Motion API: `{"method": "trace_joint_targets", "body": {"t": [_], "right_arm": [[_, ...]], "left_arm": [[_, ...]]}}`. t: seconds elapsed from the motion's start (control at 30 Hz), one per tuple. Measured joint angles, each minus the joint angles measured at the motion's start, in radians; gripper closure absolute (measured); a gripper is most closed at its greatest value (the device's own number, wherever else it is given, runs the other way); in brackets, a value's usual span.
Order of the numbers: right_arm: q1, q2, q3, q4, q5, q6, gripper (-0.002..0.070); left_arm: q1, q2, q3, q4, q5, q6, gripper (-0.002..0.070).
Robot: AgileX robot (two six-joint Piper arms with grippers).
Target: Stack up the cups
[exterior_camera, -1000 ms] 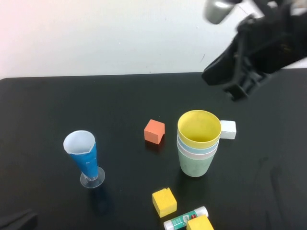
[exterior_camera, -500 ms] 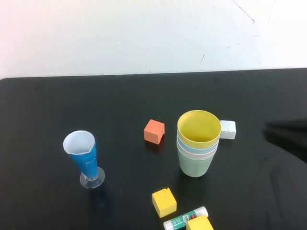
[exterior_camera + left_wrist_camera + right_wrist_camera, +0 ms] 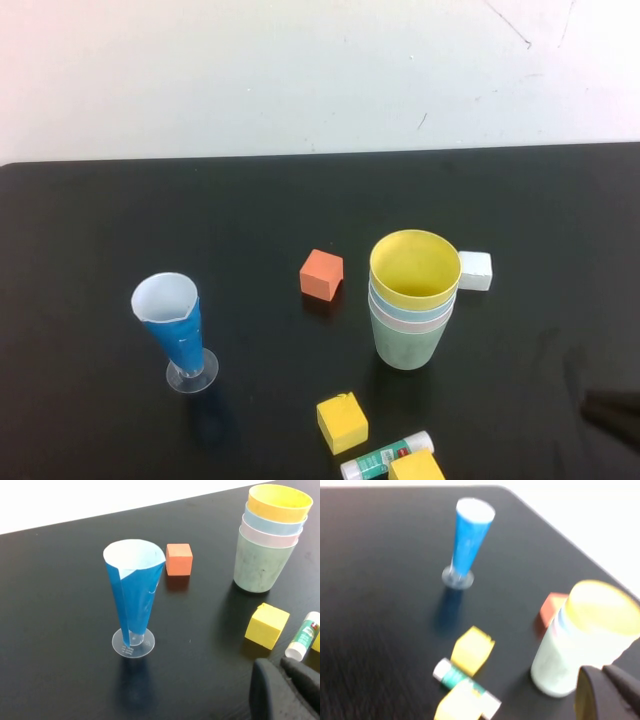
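Observation:
The four cups stand nested in one upright stack [image 3: 412,310] at the table's middle right: green outermost, then pink, light blue, and yellow on top [image 3: 414,266]. The stack also shows in the left wrist view [image 3: 265,545] and the right wrist view [image 3: 570,645]. My right gripper [image 3: 602,672] is shut and empty, in the air, clear of the stack; only a dark tip [image 3: 612,412] shows at the high view's lower right edge. My left gripper [image 3: 280,666] is shut and empty, low over the table's near side, out of the high view.
A tall blue cone glass [image 3: 177,330] stands at the left. An orange cube [image 3: 322,274] and a white block [image 3: 475,270] lie beside the stack. A yellow cube [image 3: 342,421], a glue stick [image 3: 386,455] and another yellow cube [image 3: 416,467] lie in front.
My right arm has left the upper right above the table and dropped back to the lower right edge. The cup stack has not moved.

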Motion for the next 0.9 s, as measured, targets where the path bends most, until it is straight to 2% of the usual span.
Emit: {"method": "trace_joint_targets", "body": {"t": [0.13, 0.37, 0.53, 0.7, 0.9], "right_arm": [[0.0, 0.004, 0.073, -0.008, -0.016, 0.0, 0.0678], [-0.002, -0.048, 0.208, -0.089, -0.268, 0.0, 0.0678], [-0.045, -0.11, 0.262, -0.098, -0.305, -0.002, 0.0678], [-0.253, -0.25, 0.309, -0.102, -0.287, -0.002, 0.0678], [-0.612, -0.462, 0.386, -0.191, -0.238, 0.068, 0.0678]], "left_arm": [[0.0, 0.0, 0.0, 0.0, 0.0, 0.0, 0.0676], [0.0, 0.0, 0.0, 0.0, 0.0, 0.0, 0.0676], [0.0, 0.0, 0.0, 0.0, 0.0, 0.0, 0.0676], [0.0, 0.0, 0.0, 0.0, 0.0, 0.0, 0.0676], [0.0, 0.0, 0.0, 0.0, 0.0, 0.0, 0.0676]]}}
